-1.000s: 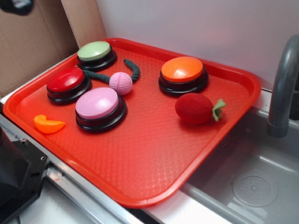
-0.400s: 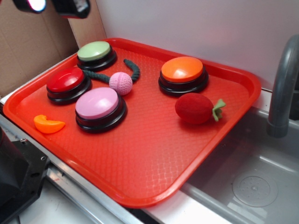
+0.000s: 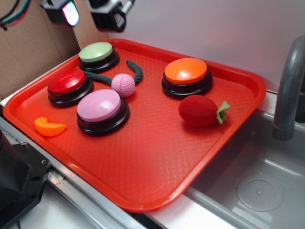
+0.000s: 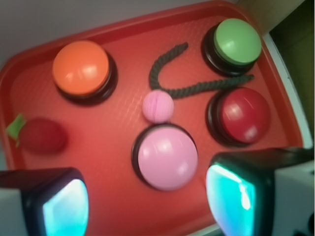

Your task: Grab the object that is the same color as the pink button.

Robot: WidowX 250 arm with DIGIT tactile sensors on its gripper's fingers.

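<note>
End effector [image 3: 90, 12] high over tray's [image 3: 143, 191] far-left corner, above green button [image 3: 97, 55]; fingers [image 4: 64, 206] spread wide, nothing between them. Pink ball [image 3: 123, 85] rests on tray just beyond pink button [image 3: 101, 109], touching dark green rope [image 3: 136, 71]; lies below end effector and toward tray centre (judged: descent plus short shift needed); ball round, no long axis. Exterior view crops end effector's top; wrist view blurred, ball's dimples indistinct.
</note>
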